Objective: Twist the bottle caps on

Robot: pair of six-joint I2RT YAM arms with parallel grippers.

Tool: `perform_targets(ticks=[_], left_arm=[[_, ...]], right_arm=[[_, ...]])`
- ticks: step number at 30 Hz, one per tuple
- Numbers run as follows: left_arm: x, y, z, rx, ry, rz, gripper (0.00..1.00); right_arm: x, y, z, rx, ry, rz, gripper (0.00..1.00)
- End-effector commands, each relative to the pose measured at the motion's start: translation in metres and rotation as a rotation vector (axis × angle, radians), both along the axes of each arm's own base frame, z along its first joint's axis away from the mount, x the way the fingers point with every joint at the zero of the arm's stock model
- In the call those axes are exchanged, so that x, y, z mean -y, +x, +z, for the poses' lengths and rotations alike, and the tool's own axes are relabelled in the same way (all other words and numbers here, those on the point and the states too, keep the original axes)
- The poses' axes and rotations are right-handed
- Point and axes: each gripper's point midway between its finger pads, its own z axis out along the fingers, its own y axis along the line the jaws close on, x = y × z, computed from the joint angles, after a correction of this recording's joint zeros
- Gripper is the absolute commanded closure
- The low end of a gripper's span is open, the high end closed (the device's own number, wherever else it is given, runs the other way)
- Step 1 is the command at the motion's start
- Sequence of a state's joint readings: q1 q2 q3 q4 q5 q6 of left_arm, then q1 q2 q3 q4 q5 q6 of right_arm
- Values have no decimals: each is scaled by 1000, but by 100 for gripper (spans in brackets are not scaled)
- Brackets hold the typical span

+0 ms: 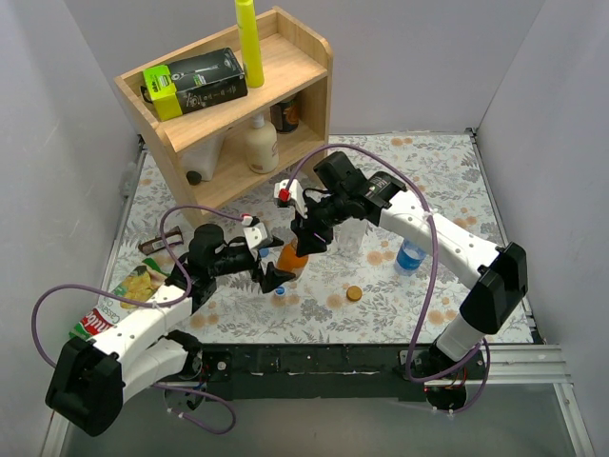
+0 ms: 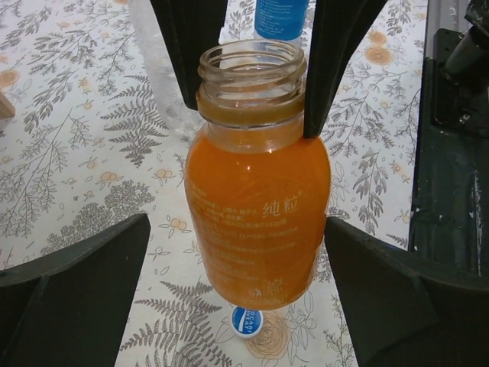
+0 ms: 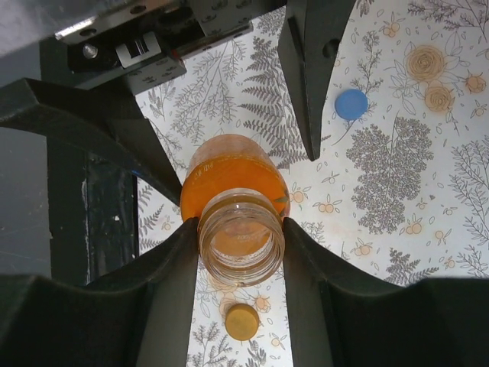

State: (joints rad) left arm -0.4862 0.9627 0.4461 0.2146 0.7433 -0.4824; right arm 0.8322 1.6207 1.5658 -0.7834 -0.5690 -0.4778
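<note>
The short orange bottle (image 1: pixel 293 257) has no cap on its open mouth (image 3: pixel 241 237). My right gripper (image 1: pixel 309 238) is shut on its neck, one finger (image 2: pixel 191 46) on each side of the threads. My left gripper (image 1: pixel 267 273) is open, its fingers (image 2: pixel 84 283) on either side of the bottle's body (image 2: pixel 260 222). A white-and-blue cap (image 2: pixel 247 321) lies on the mat just beside the bottle's base. An orange-brown cap (image 1: pixel 353 293) lies to the right, and a blue cap (image 3: pixel 351 103) lies on the mat. The clear unlabelled bottle (image 1: pixel 350 233) and the blue-label bottle (image 1: pixel 410 255) stand behind and to the right.
A wooden shelf (image 1: pixel 295 71) stands at the back left with a tall yellow tube (image 1: pixel 249 38), a green-black box (image 1: pixel 195 84) and a cream lotion bottle (image 1: pixel 263 145). Snack packets (image 1: pixel 128 290) lie at the left edge. Grey walls close in both sides.
</note>
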Motion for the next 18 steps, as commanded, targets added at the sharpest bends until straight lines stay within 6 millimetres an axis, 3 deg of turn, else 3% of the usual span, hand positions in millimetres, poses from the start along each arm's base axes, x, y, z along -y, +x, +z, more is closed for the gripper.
perform_targets(ticks=[1,6,14,17,18], left_arm=[[7,-5,13,15,-45,-56,2],[11,-9,10,-20,-38,-99,8],[15,-2,14,-17,-44,-100,19],[15,-2,15,-15,-50,-96,26],[15,-2,15,-17,-52,-97,34]], right_arm=[[-14,0,35,3,101,5,80],[-18,0,39,-1,112,9,80],[-19,-11,29,-6,86,38,80],[-19,-12,28,-1,82,39,80],[-19,-11,27,0,79,38,79]])
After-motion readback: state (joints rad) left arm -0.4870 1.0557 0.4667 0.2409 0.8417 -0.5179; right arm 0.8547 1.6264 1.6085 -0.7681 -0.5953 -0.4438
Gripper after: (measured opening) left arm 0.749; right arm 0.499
